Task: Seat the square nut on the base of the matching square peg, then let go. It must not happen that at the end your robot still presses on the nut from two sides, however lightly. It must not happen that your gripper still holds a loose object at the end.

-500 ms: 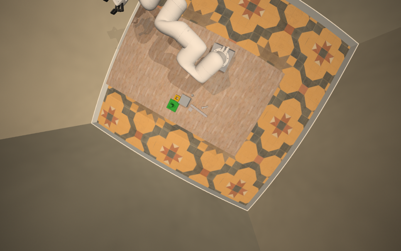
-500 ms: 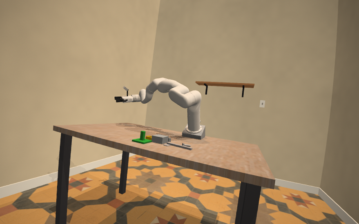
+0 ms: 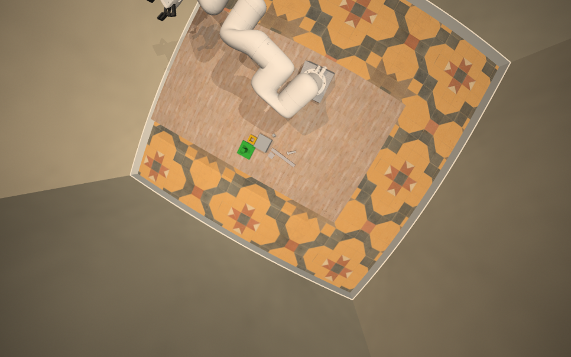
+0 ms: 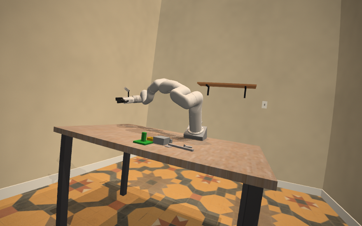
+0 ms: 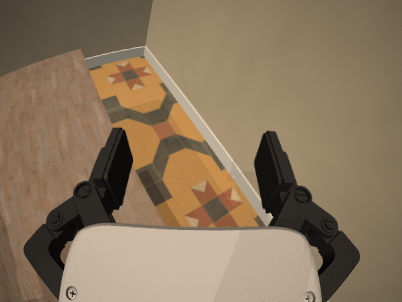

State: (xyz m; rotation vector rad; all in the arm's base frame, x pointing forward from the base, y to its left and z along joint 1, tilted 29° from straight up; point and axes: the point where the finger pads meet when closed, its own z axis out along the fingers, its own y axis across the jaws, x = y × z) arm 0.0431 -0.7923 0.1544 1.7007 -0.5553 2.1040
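One open hand [image 5: 193, 166], one green peg [image 4: 143, 136], one yellow nut [image 3: 252, 139].

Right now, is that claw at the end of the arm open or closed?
Open. In the wrist view the gripper has its two black fingers spread wide, with only floor and wall showing between them.

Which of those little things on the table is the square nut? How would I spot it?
Find the wooden table and the small cluster near its front edge. Beside the green base and touching the grey block lies the square nut: the only yellow piece, a flat frame with a square hole.
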